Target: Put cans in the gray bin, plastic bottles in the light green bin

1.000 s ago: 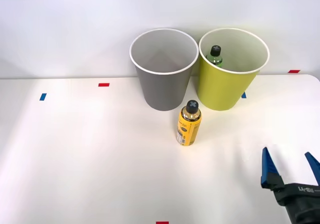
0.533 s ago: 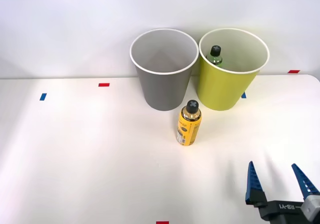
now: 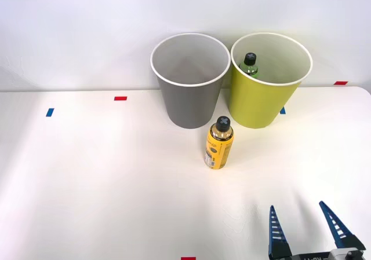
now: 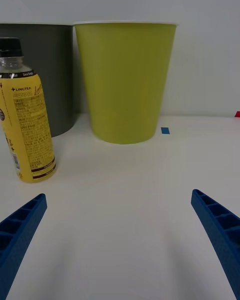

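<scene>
A: Front view: a green bottle [image 3: 250, 63] sits inside the light green bin [image 3: 264, 103]; the gray bin [image 3: 190, 101] looks empty.

B: A yellow bottle [image 3: 219, 143] stands on the table [image 3: 93, 173], end effector [image 3: 307, 232] spread apart, empty.

right gripper [image 3: 306, 231] | fingers [image 4: 20, 230] spread wide | pointing forward, nothing held

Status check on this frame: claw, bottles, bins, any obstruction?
Right claw open, empty. Yellow bottle upright on table, before gray bin. Green bottle inside light green bin. Nothing between claw and yellow bottle.
</scene>
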Controlling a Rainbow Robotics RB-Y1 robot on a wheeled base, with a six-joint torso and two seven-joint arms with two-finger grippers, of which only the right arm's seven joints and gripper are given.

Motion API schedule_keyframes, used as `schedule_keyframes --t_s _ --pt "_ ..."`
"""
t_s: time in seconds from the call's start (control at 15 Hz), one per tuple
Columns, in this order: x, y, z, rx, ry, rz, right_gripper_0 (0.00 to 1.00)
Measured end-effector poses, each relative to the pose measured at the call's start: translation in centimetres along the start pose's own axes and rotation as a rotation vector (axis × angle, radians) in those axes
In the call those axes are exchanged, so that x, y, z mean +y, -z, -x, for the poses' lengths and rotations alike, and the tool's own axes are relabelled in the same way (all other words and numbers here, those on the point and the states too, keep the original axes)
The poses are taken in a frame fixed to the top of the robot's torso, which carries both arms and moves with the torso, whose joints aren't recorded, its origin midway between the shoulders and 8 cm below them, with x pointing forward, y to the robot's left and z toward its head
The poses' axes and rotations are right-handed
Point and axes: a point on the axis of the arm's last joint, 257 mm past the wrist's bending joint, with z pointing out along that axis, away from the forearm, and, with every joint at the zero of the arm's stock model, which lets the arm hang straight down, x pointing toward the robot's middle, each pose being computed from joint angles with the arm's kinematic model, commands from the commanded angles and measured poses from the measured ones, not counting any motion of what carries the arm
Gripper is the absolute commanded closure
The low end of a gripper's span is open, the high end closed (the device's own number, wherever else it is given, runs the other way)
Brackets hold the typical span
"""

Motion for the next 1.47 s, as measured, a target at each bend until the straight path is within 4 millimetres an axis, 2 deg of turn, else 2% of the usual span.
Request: schedule_keyframes --t_s 0.2,0.47,1.47 --pt "0.6 0.6 -0.5 0.018 0.043 -0.007 0.0" --pt "2.0 1.1 -1.1 0.042 -0.007 -0.008 0.0" --pt "2.3 1.3 -1.5 0.058 -0.027 -0.01 0.0"
